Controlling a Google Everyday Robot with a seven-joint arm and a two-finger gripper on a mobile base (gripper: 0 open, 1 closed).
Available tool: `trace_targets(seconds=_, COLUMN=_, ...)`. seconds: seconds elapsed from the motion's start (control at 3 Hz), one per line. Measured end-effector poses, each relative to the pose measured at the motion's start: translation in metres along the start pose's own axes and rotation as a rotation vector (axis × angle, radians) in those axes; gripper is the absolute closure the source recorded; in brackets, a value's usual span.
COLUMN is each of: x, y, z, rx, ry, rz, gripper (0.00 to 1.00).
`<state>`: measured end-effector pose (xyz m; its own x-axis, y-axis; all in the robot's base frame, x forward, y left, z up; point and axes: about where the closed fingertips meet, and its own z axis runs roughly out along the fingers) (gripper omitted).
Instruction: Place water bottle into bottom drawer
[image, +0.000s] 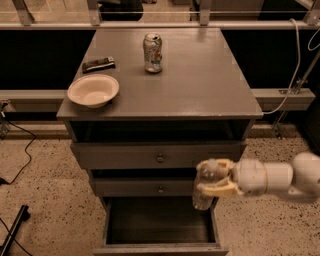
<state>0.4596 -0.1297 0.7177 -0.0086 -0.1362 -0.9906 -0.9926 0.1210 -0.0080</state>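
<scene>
The water bottle (205, 186) is a small clear ribbed bottle, held upright in my gripper (216, 178). The gripper's cream fingers are shut around its upper half; the arm comes in from the right. The bottle hangs in front of the middle drawer, just above the right rear part of the bottom drawer (160, 222). That drawer is pulled open and its dark interior shows nothing inside.
On the grey cabinet top (200, 85) stand a silvery drink can (152, 52), a white bowl (93, 90) and a small dark flat object (98, 64). Two shallower drawers with round knobs (160, 158) sit pulled out slightly. Cables lie on the speckled floor at left.
</scene>
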Motion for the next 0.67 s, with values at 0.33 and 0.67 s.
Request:
trace_targets(seconds=0.33, x=0.077, y=0.034, z=0.000, rx=0.015, ry=-0.116, rz=0.020, gripper=1.00)
trace_targets(seconds=0.67, x=0.118, y=0.053, z=0.001, rx=-0.021, ry=-0.157, rz=0.013, gripper=1.00)
